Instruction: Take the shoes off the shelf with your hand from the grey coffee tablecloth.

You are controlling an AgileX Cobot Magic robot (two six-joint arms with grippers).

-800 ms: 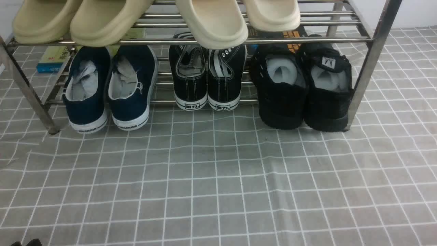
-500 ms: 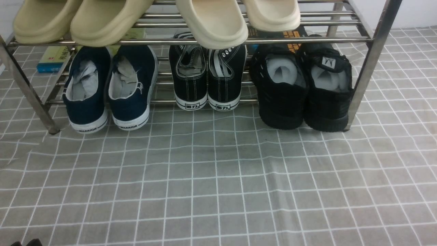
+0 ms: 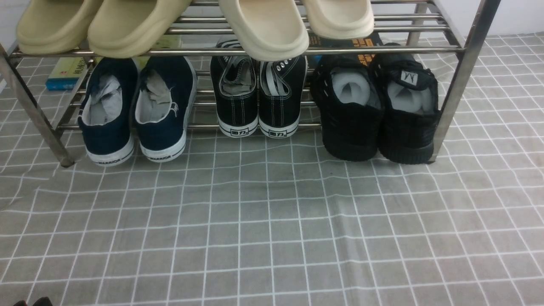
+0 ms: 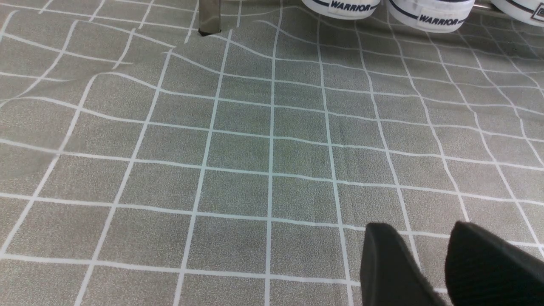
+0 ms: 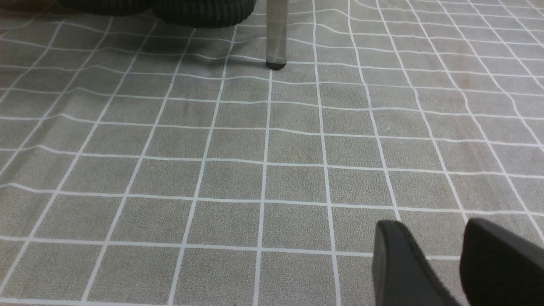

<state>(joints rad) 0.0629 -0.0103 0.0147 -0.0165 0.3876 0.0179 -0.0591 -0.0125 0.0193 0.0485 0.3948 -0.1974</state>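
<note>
Grey-taupe cloth [image 3: 255, 221] with a grid of thin white lines and slight wrinkles spreads beneath a steel shoe rack [image 3: 454, 93]. The all-black knit sneakers [image 3: 376, 119] are on its lower tier, at the right end just beside the angled leg, heels facing the camera, pale stuffing inside and a white tag on one tongue. Next to them, in the middle, are black canvas sneakers [image 3: 258, 106] with white stitching; left of those, past a gap, sit navy WARRIOR shoes [image 3: 136, 114] with white soles. Behind the shoes lie a dark box [image 3: 346, 44] with orange lettering and, at the left, a yellow-green and blue box [image 3: 66, 74]. On the upper tier rest olive-beige slippers [image 3: 106, 36] and cream slippers [image 3: 297, 25]. Over the cloth, clear of the shoes, the left pincer [image 4: 423, 229] is parted, its tips separated with only cloth visible between; the right pincer [image 5: 435, 225] likewise stands parted, holding nothing.
</note>
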